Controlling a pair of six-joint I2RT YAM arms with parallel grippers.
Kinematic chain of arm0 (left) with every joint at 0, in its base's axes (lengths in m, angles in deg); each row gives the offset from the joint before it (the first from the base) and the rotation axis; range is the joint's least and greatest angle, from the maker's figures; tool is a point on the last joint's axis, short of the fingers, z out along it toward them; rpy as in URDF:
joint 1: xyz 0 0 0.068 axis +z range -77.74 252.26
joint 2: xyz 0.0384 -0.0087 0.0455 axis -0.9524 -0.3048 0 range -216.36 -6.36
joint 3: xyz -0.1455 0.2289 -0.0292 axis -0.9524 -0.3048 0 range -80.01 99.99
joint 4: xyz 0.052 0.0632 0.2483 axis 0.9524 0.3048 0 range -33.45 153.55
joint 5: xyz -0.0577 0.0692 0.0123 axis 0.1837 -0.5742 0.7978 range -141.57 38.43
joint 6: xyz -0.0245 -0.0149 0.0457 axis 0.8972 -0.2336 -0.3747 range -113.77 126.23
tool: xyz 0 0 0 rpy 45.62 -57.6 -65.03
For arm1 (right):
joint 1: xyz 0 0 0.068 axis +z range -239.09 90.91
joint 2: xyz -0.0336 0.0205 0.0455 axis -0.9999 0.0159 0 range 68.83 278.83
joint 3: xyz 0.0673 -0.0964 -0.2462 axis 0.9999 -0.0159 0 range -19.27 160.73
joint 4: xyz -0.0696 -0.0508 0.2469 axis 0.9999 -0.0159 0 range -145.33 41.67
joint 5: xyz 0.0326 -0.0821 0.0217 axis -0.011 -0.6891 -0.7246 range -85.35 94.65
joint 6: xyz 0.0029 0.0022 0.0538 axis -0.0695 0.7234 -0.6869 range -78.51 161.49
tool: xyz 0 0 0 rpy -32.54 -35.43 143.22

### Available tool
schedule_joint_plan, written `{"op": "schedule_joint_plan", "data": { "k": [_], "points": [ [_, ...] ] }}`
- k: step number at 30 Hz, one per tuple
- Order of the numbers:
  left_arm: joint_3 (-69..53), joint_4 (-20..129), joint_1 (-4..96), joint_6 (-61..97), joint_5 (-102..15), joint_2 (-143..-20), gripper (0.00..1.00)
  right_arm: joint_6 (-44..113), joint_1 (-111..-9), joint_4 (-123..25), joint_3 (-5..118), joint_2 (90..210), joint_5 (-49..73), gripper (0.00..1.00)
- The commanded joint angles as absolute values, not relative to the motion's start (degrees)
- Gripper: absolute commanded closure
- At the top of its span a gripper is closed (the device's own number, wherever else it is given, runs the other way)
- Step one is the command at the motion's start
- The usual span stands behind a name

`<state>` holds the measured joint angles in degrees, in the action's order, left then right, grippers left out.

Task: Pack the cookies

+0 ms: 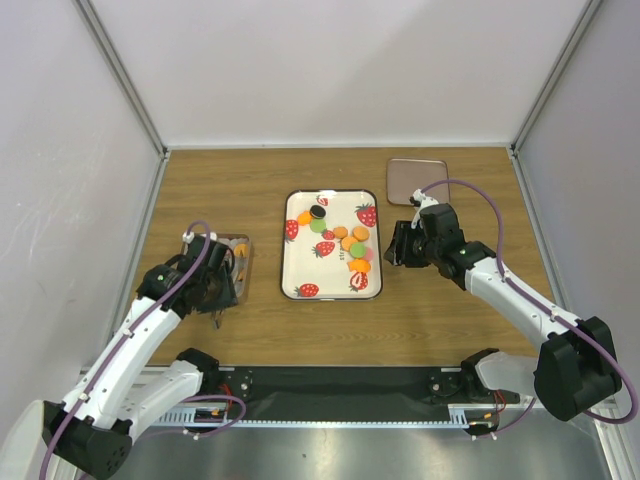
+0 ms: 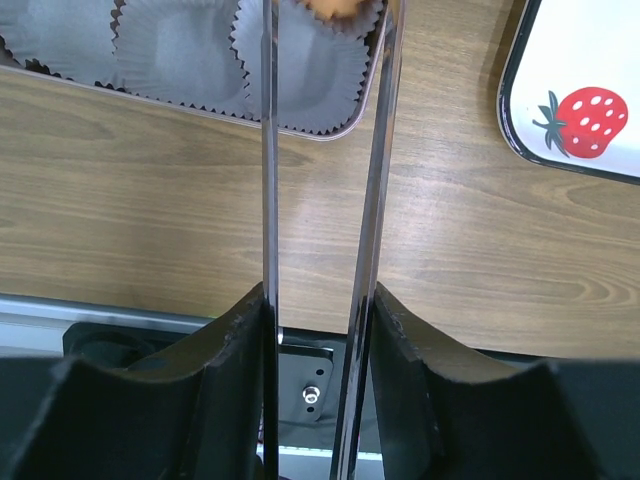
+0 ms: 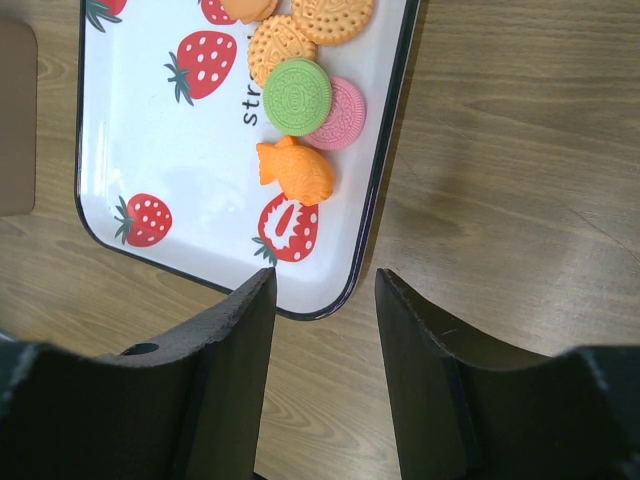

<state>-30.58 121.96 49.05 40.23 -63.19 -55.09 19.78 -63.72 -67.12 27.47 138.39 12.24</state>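
Cookies [image 1: 345,245], mostly orange with two green, a pink and a black one, lie on the white strawberry-print tray [image 1: 300,265]. My left gripper [image 1: 215,285] is shut on metal tongs [image 2: 268,200], whose two blades run up from between my fingers [image 2: 240,340]. Between the blades at the top edge shows an orange cookie [image 2: 330,8], over a white paper cup [image 2: 300,85] of the box [image 1: 232,262]; whether the blades pinch it I cannot tell. My right gripper [image 3: 325,285] stands open and empty over the tray's near right corner, just short of a fish-shaped orange cookie [image 3: 295,170], a green cookie [image 3: 297,96] and a pink cookie [image 3: 345,115].
A brown lid [image 1: 416,180] lies at the back right of the wooden table. The box of pleated paper cups stands left of the tray [image 2: 570,60]. The arm bases and a black rail line the near edge.
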Motion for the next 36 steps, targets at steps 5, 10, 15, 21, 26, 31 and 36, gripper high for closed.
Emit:
{"op": "schedule_joint_plan", "data": {
  "k": [5,10,15,21,26,31,36],
  "points": [
    [-28.8,120.8,49.8,38.9,-63.3,-55.0,0.53,20.9,-63.4,-66.3,29.3,138.3,12.5,0.5],
    [-25.0,122.3,49.8,37.6,-63.7,-55.4,0.53,21.0,-63.4,-66.3,29.3,138.2,12.3,0.5],
    [-17.8,122.6,49.0,36.0,-63.0,-57.9,0.54,20.9,-63.4,-66.4,29.3,138.3,11.9,0.5],
    [-10.5,118.3,38.3,38.3,-65.9,-68.1,0.54,21.1,-63.7,-67.1,29.4,138.0,9.7,0.49],
    [-6.3,111.2,31.7,37.5,-64.1,-77.9,0.53,21.2,-64.4,-67.2,29.2,137.2,8.8,0.49],
    [-3.2,106.7,28.5,36.6,-61.8,-88.2,0.52,21.1,-64.5,-67.1,29.2,137.6,9.2,0.49],
    [-1.2,103.3,28.3,35.6,-59.5,-93.9,0.51,21.1,-64.6,-67.1,29.2,137.5,9.2,0.49]
  ]
}}
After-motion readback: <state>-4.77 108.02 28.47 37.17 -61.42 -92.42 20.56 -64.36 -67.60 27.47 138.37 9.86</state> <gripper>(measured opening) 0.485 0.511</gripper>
